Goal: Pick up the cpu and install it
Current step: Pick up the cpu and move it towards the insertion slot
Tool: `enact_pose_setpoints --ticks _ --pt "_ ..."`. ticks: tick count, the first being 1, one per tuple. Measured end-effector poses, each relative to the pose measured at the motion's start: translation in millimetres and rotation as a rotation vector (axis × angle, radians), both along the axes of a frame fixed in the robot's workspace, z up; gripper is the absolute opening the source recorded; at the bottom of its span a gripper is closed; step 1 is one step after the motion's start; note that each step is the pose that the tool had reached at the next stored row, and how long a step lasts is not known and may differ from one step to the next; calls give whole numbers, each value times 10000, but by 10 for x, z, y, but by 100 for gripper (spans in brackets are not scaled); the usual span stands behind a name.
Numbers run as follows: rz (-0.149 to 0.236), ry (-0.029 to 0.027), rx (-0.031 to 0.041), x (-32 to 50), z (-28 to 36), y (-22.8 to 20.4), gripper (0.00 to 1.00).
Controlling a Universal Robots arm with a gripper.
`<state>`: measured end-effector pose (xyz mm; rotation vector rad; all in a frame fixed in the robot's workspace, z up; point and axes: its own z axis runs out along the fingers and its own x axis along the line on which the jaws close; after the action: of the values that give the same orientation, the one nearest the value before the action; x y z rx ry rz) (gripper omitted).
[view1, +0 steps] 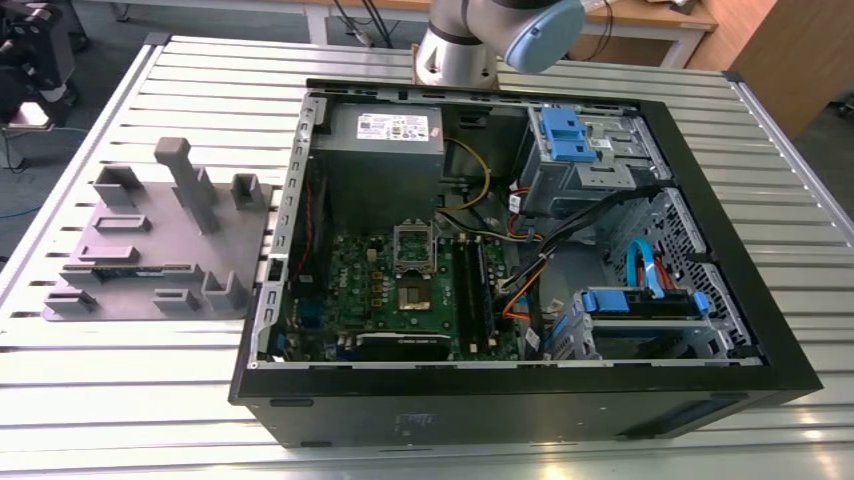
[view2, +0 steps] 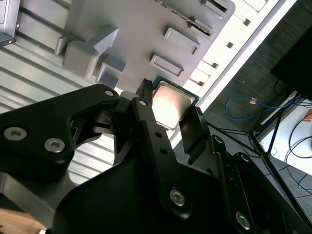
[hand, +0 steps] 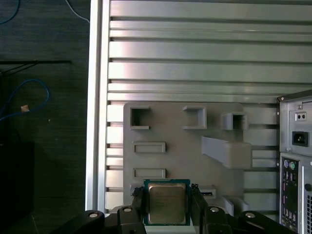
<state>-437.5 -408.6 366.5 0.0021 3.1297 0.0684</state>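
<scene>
The cpu [hand: 166, 207] has a silver-grey metal lid, fairly shiny where the light hits it, with a green board rim round it. The hand [hand: 166, 195] is matt black, metal or hard plastic, can't tell which, with bright steel screw heads. The surface [hand: 195, 48] is ribbed bare aluminium, pretty glossy. The holder block [hand: 185, 146] on it is dull grey plastic, smooth, no shine at all. The computer case [view1: 534, 410] is matt black outside and bare grey sheet metal inside, with blue plastic clips [view1: 567, 135] and a green motherboard [view1: 400, 290]. The arm [view1: 461, 45] is satin silver metal with a pale blue cap. There's a wooden desk [view1: 667, 15] at the back.
</scene>
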Motion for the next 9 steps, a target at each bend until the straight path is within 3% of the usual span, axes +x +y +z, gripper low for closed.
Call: enact_pose_setpoints --ticks 9 --pt "0 -2 1 69 -1 0 47"
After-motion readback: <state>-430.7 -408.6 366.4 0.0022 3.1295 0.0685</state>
